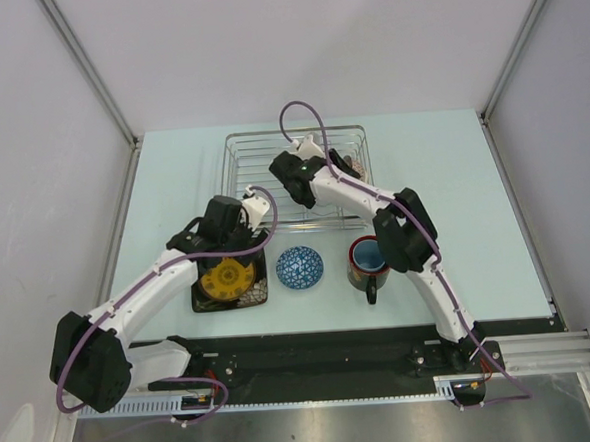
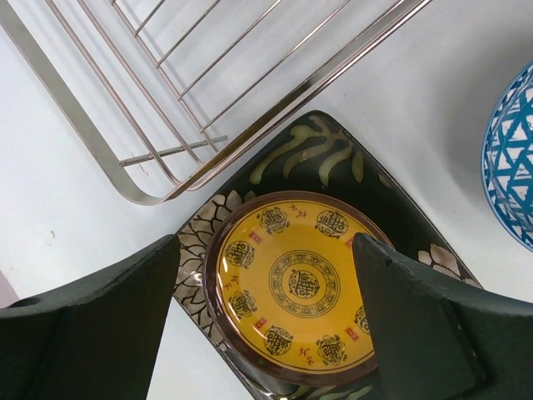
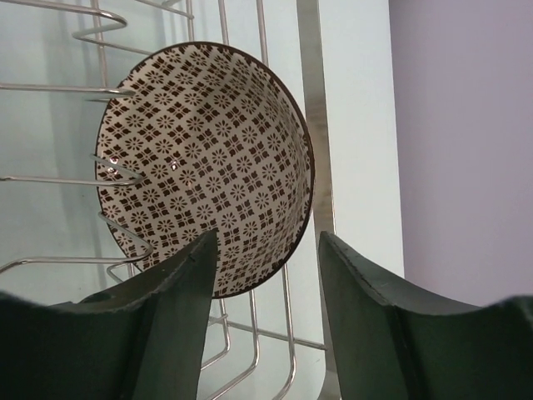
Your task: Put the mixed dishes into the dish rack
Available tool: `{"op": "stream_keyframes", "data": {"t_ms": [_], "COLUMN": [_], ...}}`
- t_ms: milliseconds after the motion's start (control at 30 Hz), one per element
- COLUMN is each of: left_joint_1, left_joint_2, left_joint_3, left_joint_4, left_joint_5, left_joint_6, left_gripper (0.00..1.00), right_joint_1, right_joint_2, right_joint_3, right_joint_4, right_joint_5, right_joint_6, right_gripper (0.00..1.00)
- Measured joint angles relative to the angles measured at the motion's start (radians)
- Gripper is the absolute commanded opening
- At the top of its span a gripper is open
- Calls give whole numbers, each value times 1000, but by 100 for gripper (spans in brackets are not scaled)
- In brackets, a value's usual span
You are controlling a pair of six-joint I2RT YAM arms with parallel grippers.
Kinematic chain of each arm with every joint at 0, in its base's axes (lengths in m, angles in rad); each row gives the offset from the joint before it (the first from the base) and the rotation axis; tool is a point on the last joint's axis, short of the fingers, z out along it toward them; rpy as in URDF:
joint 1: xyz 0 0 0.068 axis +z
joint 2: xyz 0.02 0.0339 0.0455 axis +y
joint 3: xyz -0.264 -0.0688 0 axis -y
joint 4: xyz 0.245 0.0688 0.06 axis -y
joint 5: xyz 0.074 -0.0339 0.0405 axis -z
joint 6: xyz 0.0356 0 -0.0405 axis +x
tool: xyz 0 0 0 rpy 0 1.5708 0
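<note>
The step in hand looks like putting the brown bowl (image 3: 208,150) in the dish rack (image 1: 248,184). The bowl stands on its edge inside the rack, by the rack's right side, and leans on the wire prongs. The right gripper (image 3: 268,250) is spread, with one finger on each side of the bowl's low rim. It does not seem to pinch the bowl, but this bowl is not done yet. The rack sits at the far edge of the desk (image 1: 172,178), in the middle.

The left gripper (image 2: 265,250) is spread wide too and holds nothing. It hangs right over the yellow plate (image 2: 291,283). That plate lies on the black plate (image 2: 308,154), by the near edge of the desk, left of the middle.

Next, the right gripper should close on the bowl's rim again, set it in the rack and only then let go. The left gripper should go down and pinch the yellow plate by its rim. That may be tricky, because the plate lies flat.

There are two plates, two bowls, one mug and one rack. The blue bowl (image 1: 300,267) and the mug (image 1: 367,261) wait on the desk by the near edge.
</note>
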Motion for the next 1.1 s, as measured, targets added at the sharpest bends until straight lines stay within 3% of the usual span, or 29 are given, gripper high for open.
{"op": "stream_keyframes", "data": {"t_ms": [267,567,900,1100], "left_joint_1": [0,1,3,3], "left_joint_2": [0,0,0,0], "left_joint_3": [-5,-6,-9,-9], "left_joint_4": [7,8,10,13], "left_joint_5": [0,0,0,0], "left_joint_6": [0,0,0,0], "left_gripper": [89,89,89,89], "right_joint_1": [-55,-107,-97,-76], "right_joint_2": [-8,-53,-48,0], "right_joint_3": [0,0,9,100], "right_joint_4": [-76,-72,-72,-96], "right_joint_5": [-133,-246,-158,-55], "right_joint_6": [152,223,208,109], "right_gripper": [61,31,0,0]}}
